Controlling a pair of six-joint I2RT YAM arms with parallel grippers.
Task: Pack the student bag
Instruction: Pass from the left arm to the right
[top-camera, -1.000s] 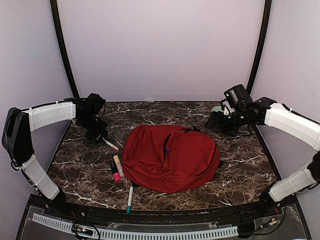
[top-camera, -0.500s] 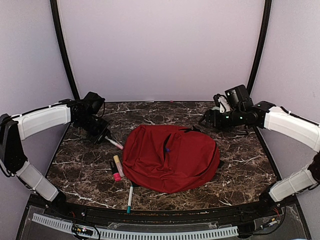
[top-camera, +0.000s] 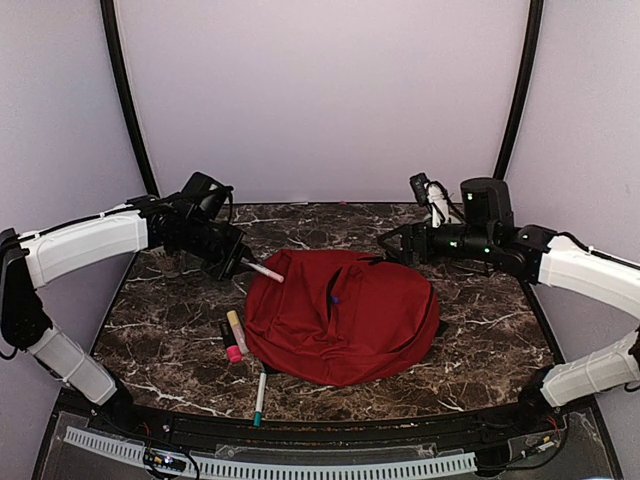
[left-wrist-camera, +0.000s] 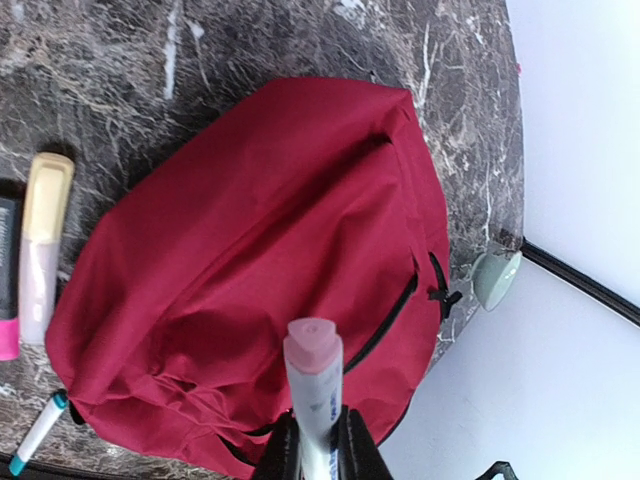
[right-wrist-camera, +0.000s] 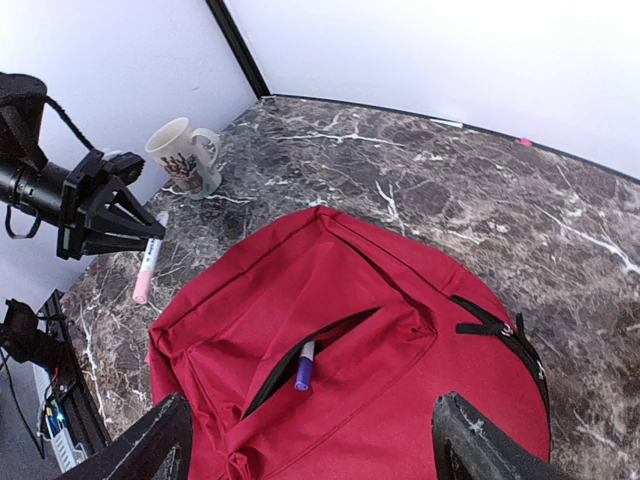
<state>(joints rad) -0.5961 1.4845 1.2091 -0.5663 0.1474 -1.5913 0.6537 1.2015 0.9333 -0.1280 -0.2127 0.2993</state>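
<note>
The red student bag (top-camera: 345, 318) lies flat in the middle of the table, its front pocket unzipped with a purple marker (right-wrist-camera: 305, 368) sticking out of the slit. My left gripper (top-camera: 238, 262) is shut on a white marker with a pink cap (left-wrist-camera: 313, 375) and holds it in the air at the bag's back-left edge; the marker (top-camera: 265, 271) points toward the bag (left-wrist-camera: 250, 270). My right gripper (top-camera: 395, 245) is open and empty, hovering over the bag's back-right side, its fingers (right-wrist-camera: 150, 450) spread wide above the bag (right-wrist-camera: 400, 300).
A yellow highlighter (top-camera: 236, 329), a pink-and-black marker (top-camera: 229, 347) and a teal-capped pen (top-camera: 260, 390) lie left of the bag. A patterned mug (right-wrist-camera: 182, 155) stands at the back left. A pale green object (left-wrist-camera: 497, 278) sits at the back right edge.
My left gripper has carried the pink-capped marker off the table and right, up to the bag's edge. My right gripper has swung left toward the bag's back-right side.
</note>
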